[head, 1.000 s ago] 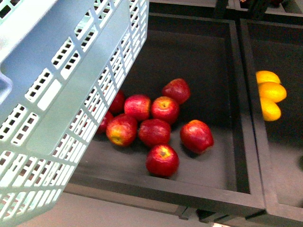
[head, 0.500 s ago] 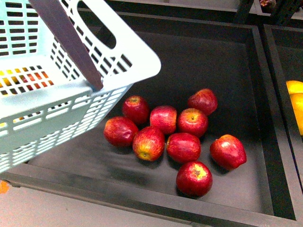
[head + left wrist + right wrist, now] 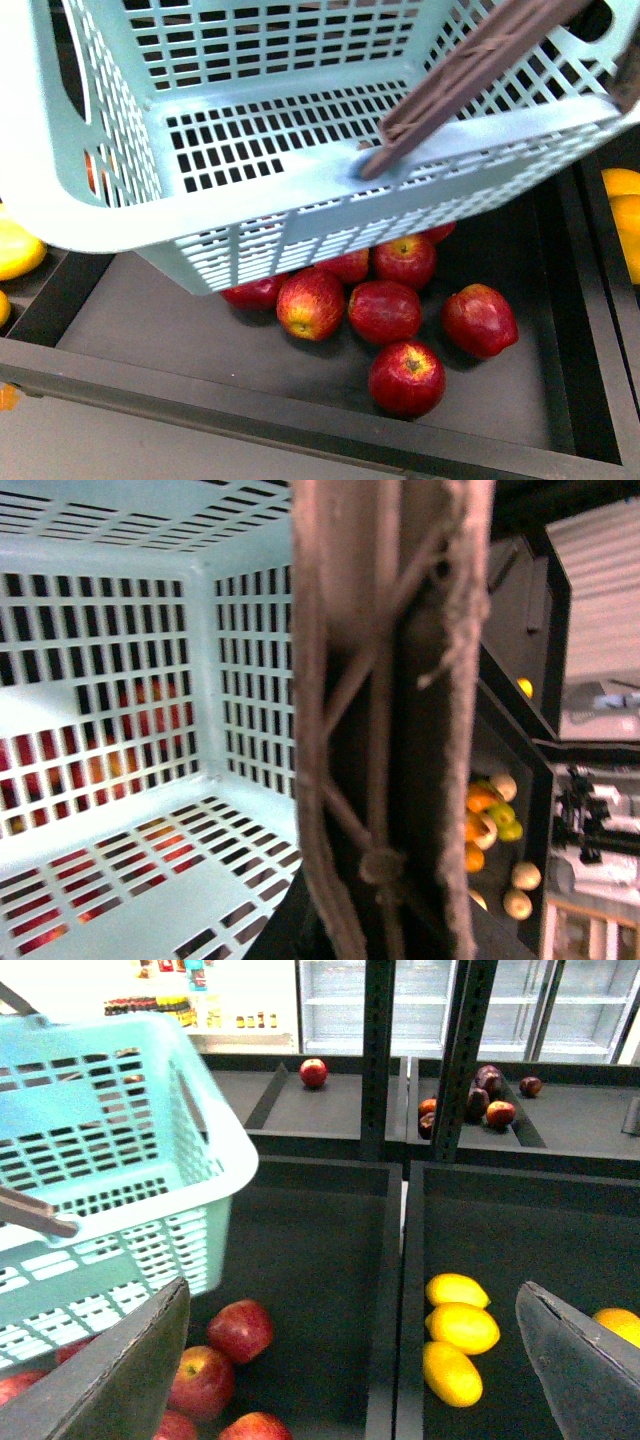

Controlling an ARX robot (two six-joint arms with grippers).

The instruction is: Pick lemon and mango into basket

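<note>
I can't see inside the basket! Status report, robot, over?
Right fingers open, holding nothing. Left fingers unseen. Light aqua slotted plastic basket empty, above red apples. Yellow oval fruits in next bin.

1. Basket [image 3: 500, 140]: light aqua plastic with slotted walls and floor. It is tilted, with its open top turned toward the front camera, and fills the upper part and centre of that frame. It hangs clear above the dark bin [image 3: 300, 350].
2. Basket handle [image 3: 470, 70]: brown, ribbed and arched. It crosses the upper right of the front frame down to the near rim.
3. Yellow oval fruits [image 3: 465, 1327]: smooth, three touching in a row, lying on the floor of the neighbouring dark bin [image 3: 520, 1250]. Two of this colour show at the right edge of the front frame [image 3: 628, 225]. Whether they are lemon or mango cannot be told.
4. Yellow fruit [image 3: 15, 250]: rounded and cut off by the left edge of the front frame, below the basket's corner.
</note>
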